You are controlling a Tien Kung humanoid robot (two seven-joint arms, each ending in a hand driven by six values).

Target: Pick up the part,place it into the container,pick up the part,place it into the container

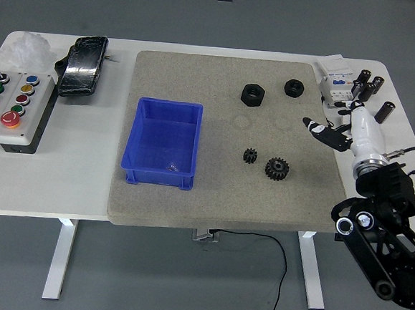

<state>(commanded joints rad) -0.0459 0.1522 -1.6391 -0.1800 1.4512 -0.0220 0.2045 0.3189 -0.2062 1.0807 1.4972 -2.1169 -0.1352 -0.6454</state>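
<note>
Two small black toothed gears (268,163) lie on the grey mat, left of and just nearer than the white-and-black right hand (331,134), fingers relaxed, holding nothing; the empty blue plastic bin (161,171) sits further left; two black hex nuts (272,91) lie beyond

The right arm (387,248) runs off the picture's lower right edge.

- The blue container (162,143) sits left of centre in the frame, an open rectangular bin, upright, holding no part.
- Two black nuts lie upper centre-right: a larger one (252,95) and a smaller one (293,86).
- Two black gears lie centre-right, near each other: a small one (250,156) and a bigger one (277,168).
</note>
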